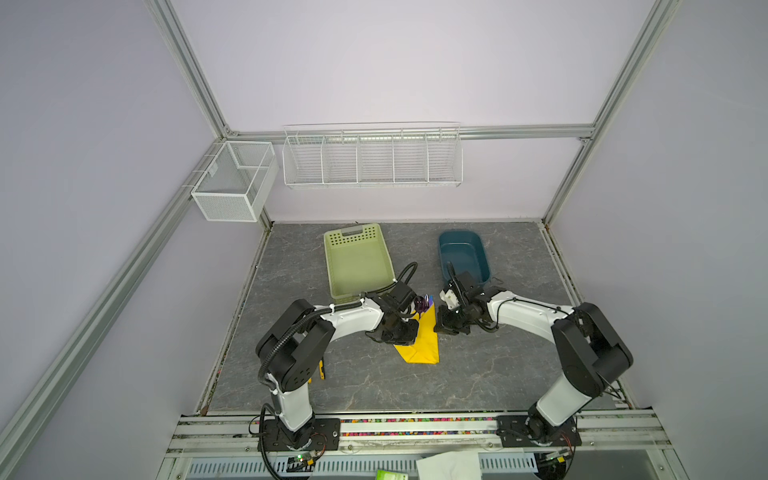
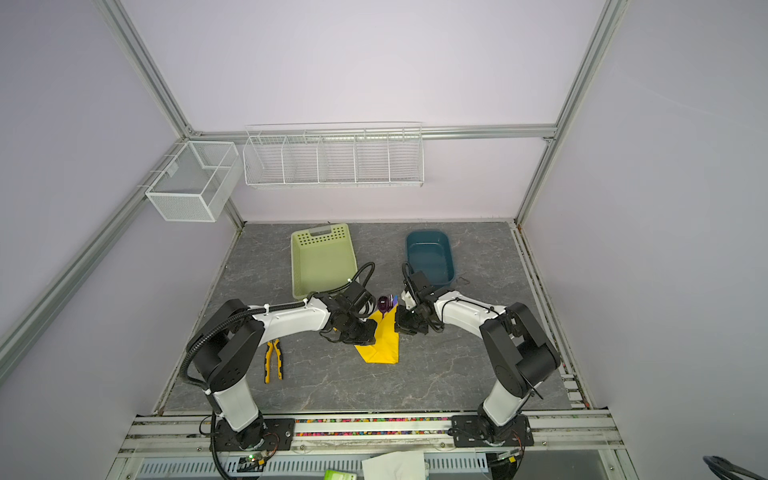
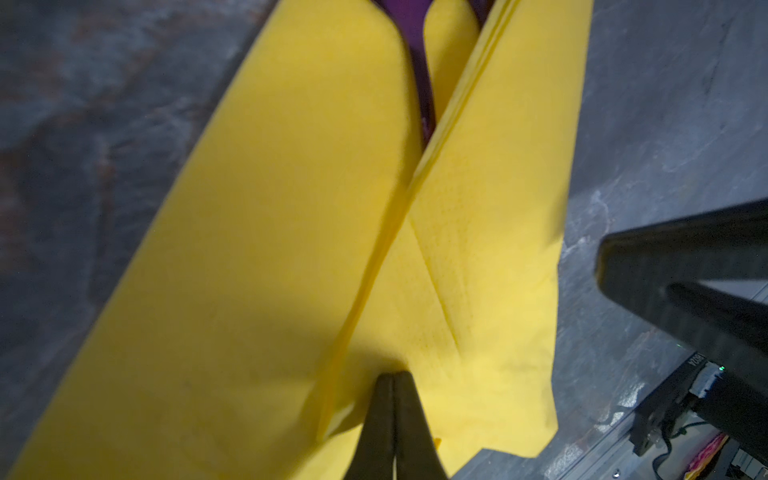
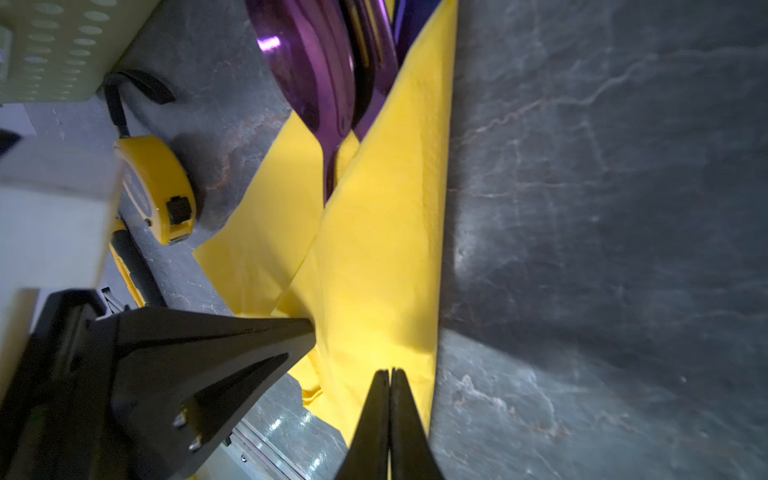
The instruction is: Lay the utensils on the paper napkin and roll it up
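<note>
Yellow paper napkin, folded over spoon and fork, is laid near green basket. Left end effector and right end effector, both closed, are pressed on it; tight rolling is advised.

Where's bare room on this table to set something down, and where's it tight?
Bare: grey marbled tabletop between the folded yellow paper napkin and front rail; also the gap between the green perforated basket and teal tub. Crowded: the middle, where left gripper and right gripper meet at the napkin.
</note>
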### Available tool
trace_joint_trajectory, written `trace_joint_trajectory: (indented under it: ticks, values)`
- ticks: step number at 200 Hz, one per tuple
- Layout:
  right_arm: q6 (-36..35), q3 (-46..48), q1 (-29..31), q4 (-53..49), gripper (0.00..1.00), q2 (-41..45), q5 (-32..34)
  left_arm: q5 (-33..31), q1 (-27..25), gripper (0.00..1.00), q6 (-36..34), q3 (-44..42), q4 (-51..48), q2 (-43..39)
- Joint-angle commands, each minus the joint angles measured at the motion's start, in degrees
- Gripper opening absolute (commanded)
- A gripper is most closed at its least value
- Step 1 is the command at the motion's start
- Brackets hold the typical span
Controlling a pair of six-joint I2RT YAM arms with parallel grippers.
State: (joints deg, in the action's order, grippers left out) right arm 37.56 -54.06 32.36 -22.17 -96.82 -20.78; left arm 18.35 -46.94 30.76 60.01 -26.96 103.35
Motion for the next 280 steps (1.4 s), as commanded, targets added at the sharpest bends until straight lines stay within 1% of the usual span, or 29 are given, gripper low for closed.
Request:
trace_joint_trajectory:
  ticks: [1,40,85,114,151,215,238,280]
  values:
    - [-1.22,-0.04,-0.47,0.73,0.07,-2.2,-1.02,-2.55,-0.26,0.0,-0.73,-1.01,-1.6,0.34]
    - [-2.83,0.19,-1.41,-1.78,0.07,-3.47,0.24,-2.38,-0.26,0.0,-0.54,-1.03,-1.43,0.54]
    - [-2.99,-1.73,-1.69,-3.37,0.07,-0.99,0.52,-2.43,-0.25,0.0,-0.79,-0.78,-1.77,0.82]
    - [-2.72,-3.18,-1.77,-2.03,0.07,-0.41,-0.58,-2.57,-0.26,0.0,-0.9,-0.6,-2.04,0.72]
    - [-2.81,-4.3,-1.86,-1.0,0.07,-2.92,-1.19,-2.78,-0.23,0.0,-0.88,-0.6,-2.3,0.71]
    - [-4.16,-2.63,-3.05,-0.59,0.07,-6.5,-1.23,-2.68,-0.19,0.0,-0.96,-0.42,-2.4,0.71]
    - [-5.24,-3.04,-3.26,-3.18,0.07,-5.65,1.06,-2.66,-0.2,0.0,-0.92,-0.41,-2.31,0.71]
    - [-5.31,-5.85,-3.27,-3.67,0.07,-2.87,-0.13,-2.72,-0.25,0.0,-1.34,-0.42,-2.92,0.54]
